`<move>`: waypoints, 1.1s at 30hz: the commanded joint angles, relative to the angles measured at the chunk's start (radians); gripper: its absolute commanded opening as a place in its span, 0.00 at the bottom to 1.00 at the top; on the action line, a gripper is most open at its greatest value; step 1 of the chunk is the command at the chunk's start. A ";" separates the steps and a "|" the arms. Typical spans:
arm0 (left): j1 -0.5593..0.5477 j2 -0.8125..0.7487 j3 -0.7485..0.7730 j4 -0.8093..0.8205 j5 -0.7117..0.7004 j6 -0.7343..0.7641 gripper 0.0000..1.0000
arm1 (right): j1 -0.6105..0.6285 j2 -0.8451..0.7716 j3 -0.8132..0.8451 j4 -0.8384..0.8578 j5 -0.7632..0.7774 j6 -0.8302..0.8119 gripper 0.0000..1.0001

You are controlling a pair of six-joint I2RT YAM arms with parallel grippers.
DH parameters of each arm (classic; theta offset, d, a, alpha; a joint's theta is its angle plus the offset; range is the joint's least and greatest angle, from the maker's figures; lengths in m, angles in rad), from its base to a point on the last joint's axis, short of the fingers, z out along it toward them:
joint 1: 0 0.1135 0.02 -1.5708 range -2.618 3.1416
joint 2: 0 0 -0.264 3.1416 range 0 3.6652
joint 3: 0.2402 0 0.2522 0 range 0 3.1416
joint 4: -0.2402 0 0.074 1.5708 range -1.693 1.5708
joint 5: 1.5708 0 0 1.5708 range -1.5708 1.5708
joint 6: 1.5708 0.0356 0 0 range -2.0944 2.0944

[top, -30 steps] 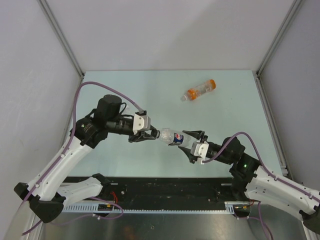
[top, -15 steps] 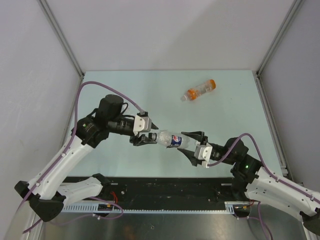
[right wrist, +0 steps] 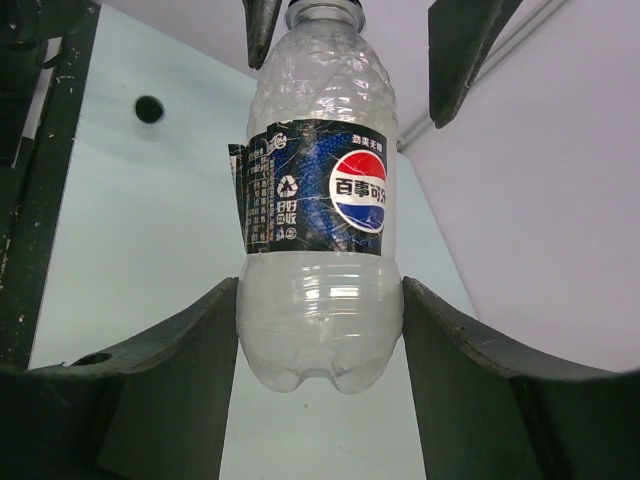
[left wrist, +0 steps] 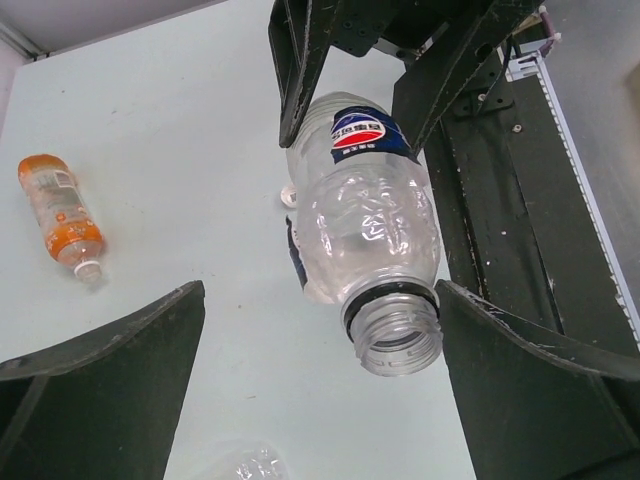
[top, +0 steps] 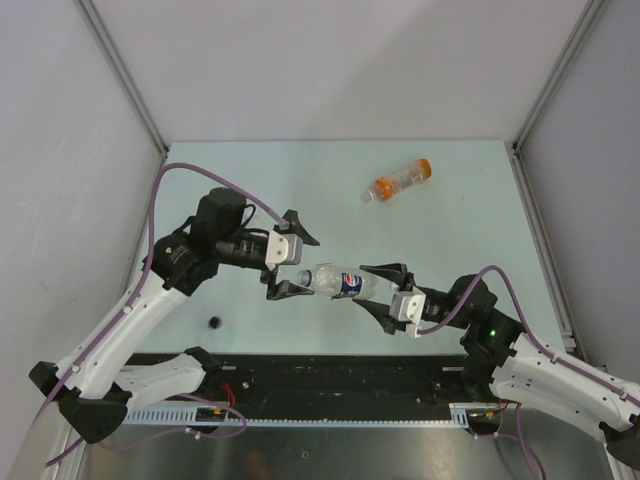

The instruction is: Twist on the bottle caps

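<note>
A black cap lies by itself on the pale tabletop, near the front edge and well to the left of both hands. It shows again as a dark dot in the right wrist view.

The left hand is released, with its two fingers spread wide. They stand either side of the bottle's neck and touch nothing.

Between the two hands a Pepsi bottle hangs lifted off the tabletop and roughly level. Its neck points to the left hand and its base to the right one. The left wrist view shows the mouth bare: the threads and the ring below them are plain to see, and no cap sits on it. In that same view a small white cap shows on the tabletop just behind the bottle's body.

The right hand is clenched on the Pepsi bottle. Its fingers press the lower body from both sides, just under the blue label.

Farther right, toward the back of the tabletop, an orange-tinted bottle lies on its side, well apart from everything else. Its lower-left end is white and looks like a cap.
</note>
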 commanded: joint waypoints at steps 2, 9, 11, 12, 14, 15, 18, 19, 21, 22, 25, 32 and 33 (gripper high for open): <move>-0.002 -0.018 0.043 0.039 0.007 0.023 0.99 | -0.005 0.002 0.026 0.073 0.068 0.049 0.00; 0.006 -0.033 0.055 0.145 -0.011 -0.058 0.99 | -0.027 -0.032 -0.006 0.177 0.318 0.179 0.00; 0.007 -0.048 0.044 0.229 -0.056 -0.130 1.00 | -0.045 -0.048 -0.012 0.191 0.398 0.237 0.00; 0.007 -0.055 0.034 0.285 -0.096 -0.180 1.00 | -0.055 -0.056 -0.013 0.192 0.437 0.268 0.00; 0.007 -0.070 -0.007 0.465 -0.232 -0.318 1.00 | -0.072 -0.063 -0.013 0.184 0.511 0.331 0.00; 0.008 -0.076 -0.027 0.552 -0.320 -0.381 1.00 | -0.077 -0.061 -0.013 0.180 0.564 0.374 0.00; 0.007 -0.071 -0.054 0.762 -0.578 -0.547 0.99 | -0.099 -0.037 -0.010 0.137 0.760 0.519 0.00; 0.008 -0.065 -0.055 0.813 -0.652 -0.595 1.00 | -0.110 -0.024 -0.008 0.112 0.818 0.585 0.00; 0.007 -0.055 -0.044 0.879 -0.785 -0.667 1.00 | -0.139 0.013 -0.003 0.050 0.906 0.695 0.00; 0.007 -0.051 -0.037 0.893 -0.845 -0.698 0.99 | -0.156 0.034 -0.001 0.022 0.932 0.738 0.00; 0.007 -0.083 -0.080 0.908 -1.009 -0.806 1.00 | -0.212 0.111 0.011 -0.051 0.955 0.810 0.04; 0.008 -0.200 -0.373 0.846 -1.276 -1.047 1.00 | -0.402 0.294 0.039 -0.145 0.868 0.963 0.02; 0.007 -0.201 -0.398 0.806 -1.293 -1.076 0.99 | -0.425 0.312 0.039 -0.153 0.858 0.973 0.02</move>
